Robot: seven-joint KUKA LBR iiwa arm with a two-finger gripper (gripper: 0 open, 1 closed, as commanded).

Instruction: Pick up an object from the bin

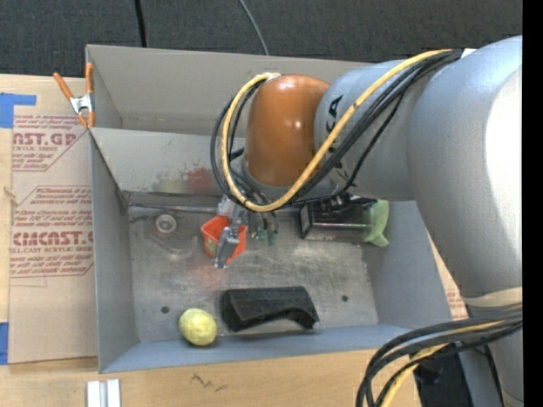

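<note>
Now the gripper (227, 248) is sitting against an orange block (212, 230) in the middle of the bin (114, 253), maybe touching it. Can't tell whether it's open or closed.

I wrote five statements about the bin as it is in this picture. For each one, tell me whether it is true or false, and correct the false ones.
1. A yellow-green ball lies by the wall of the bin that is lowest in the view. True.
2. The black curved object lies in the bin's far left corner. False: it lies by the lowest wall, just right of the ball.
3. The gripper is at a small orange-red thing near the middle of the floor. True.
4. The ball touches the gripper. False: they are well apart.
5. A green thing lies at the right of the bin. True.
</note>
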